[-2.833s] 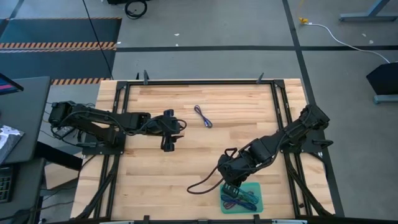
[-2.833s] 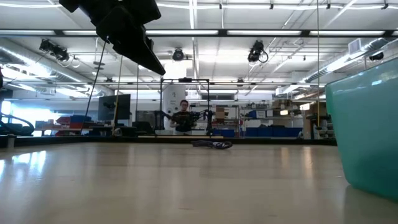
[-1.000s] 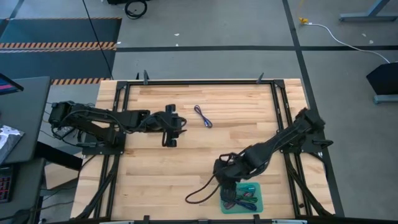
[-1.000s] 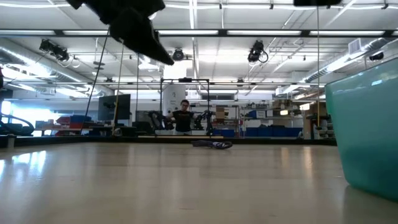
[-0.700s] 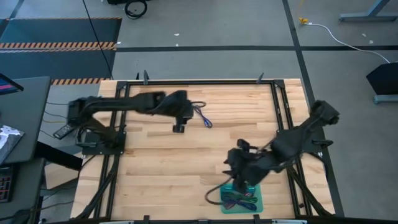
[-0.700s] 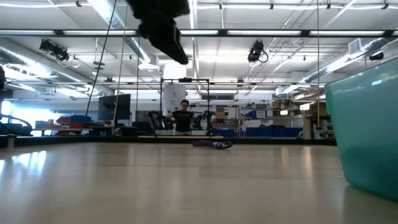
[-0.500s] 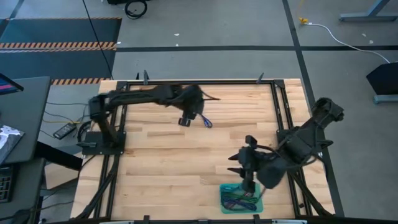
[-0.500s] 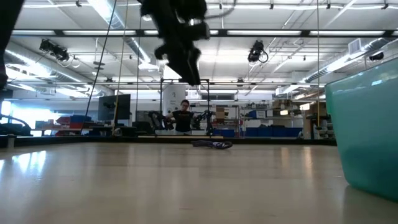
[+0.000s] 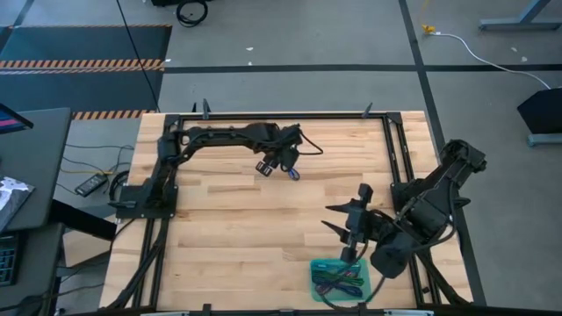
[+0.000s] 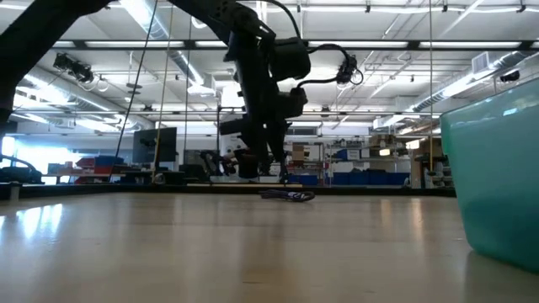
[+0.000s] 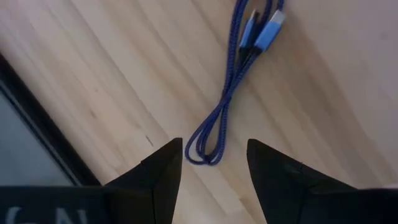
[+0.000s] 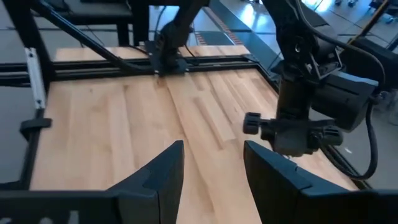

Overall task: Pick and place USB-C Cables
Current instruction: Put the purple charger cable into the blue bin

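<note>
Nearest me, the teal tray (image 9: 363,283) holds several cables, and my right gripper (image 12: 210,163) waits above it, fingers apart and empty. Farther back, the blue cable (image 11: 231,88) lies alone on the table (image 9: 219,219), just under my left gripper (image 11: 212,158), fingers spread astride its looped end. I judge it light, limp and slippery; grip mid-bundle, across both strands.

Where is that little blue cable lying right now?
The blue-violet cable lies alone on the bare wooden table, toward its far middle in the high view, directly under the left gripper, whose fingers are open above it.
</note>
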Controlling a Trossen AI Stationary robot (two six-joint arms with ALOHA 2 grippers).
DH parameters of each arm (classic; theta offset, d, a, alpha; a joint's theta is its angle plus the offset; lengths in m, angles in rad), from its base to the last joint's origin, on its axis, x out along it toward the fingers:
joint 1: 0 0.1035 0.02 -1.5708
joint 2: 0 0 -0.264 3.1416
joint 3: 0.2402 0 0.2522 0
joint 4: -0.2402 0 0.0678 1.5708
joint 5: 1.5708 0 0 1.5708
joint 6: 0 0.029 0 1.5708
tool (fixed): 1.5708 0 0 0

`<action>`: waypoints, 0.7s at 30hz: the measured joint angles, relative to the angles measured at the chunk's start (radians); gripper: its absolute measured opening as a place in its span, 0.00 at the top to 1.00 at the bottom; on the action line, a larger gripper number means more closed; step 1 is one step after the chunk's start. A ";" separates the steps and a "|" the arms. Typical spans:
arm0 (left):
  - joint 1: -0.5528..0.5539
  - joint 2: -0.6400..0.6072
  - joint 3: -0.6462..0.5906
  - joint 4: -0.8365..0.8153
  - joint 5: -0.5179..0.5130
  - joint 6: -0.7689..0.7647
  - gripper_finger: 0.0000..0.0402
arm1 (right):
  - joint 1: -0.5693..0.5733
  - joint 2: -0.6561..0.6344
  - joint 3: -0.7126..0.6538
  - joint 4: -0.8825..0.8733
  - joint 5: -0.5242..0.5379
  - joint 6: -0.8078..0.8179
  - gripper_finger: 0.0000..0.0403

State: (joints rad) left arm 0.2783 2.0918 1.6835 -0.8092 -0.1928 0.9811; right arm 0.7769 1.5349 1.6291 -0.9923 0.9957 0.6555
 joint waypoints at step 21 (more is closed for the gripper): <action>0.180 0.115 0.001 0.036 0.130 0.023 0.54 | -0.093 0.003 0.000 0.032 -0.067 -0.001 0.57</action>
State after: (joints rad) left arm 0.4582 2.2072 1.6848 -0.7733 -0.0633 1.0045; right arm 0.6836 1.5381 1.6291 -0.9606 0.9285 0.6540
